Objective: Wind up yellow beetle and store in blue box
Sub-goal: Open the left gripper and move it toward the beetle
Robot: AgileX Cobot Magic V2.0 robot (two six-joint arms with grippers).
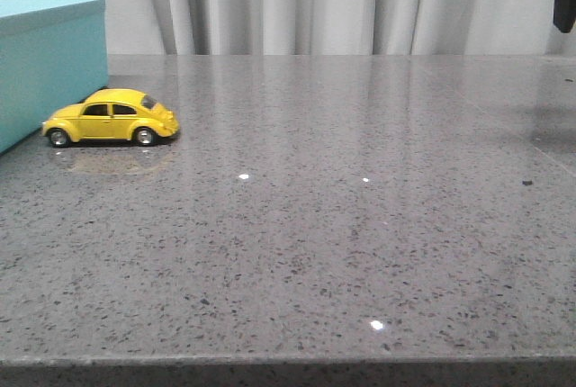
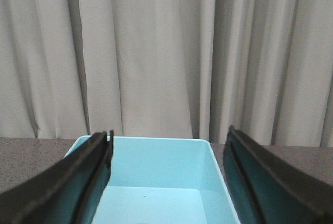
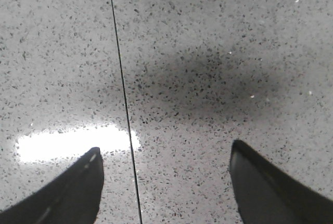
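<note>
Beetle (image 1: 111, 118) is sitting on the table (image 1: 342, 243) at left, wheels down, just beside the box (image 1: 49, 63). Left gripper (image 2: 166, 182) is hovering over the open box, jaws spread, gripping nothing. Right gripper (image 3: 166, 182) is hanging above bare tabletop, jaws apart, unloaded.

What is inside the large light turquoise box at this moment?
The left wrist view shows the large light turquoise box open, with bare pale floor and walls. The left gripper's black fingers cover its near corners. The small yellow toy Beetle car sits outside, on the table.
</note>
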